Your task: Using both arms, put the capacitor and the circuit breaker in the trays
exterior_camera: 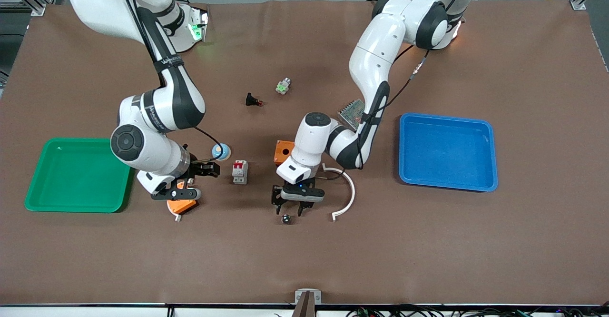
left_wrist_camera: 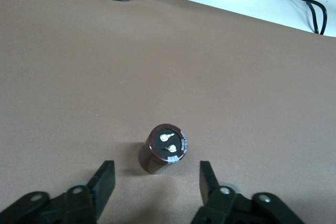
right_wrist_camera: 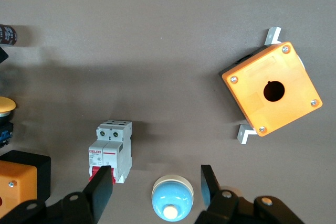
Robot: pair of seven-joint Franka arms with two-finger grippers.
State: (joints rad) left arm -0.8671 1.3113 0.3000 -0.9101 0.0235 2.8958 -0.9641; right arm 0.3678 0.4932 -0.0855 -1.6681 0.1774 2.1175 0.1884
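Observation:
The capacitor [exterior_camera: 286,219] stands on the brown mat near the table's middle; in the left wrist view it [left_wrist_camera: 165,148] is a small dark cylinder with two silvery terminals on top. My left gripper [exterior_camera: 290,208] hangs open just above the mat beside it, with its fingers apart and empty [left_wrist_camera: 156,179]. The circuit breaker [exterior_camera: 240,172] is a white block with red levers, lying flat. My right gripper [exterior_camera: 211,169] is open and empty [right_wrist_camera: 156,184], well above the mat. The circuit breaker [right_wrist_camera: 112,148] is just off one finger.
A blue dome button [exterior_camera: 221,152] lies by the right gripper and shows between its fingers [right_wrist_camera: 172,198]. An orange box with a hole [exterior_camera: 284,151], a white curved strip [exterior_camera: 349,191] and another orange box [exterior_camera: 183,206] are close by. The green tray [exterior_camera: 76,174] and the blue tray [exterior_camera: 447,150] are at the table's ends.

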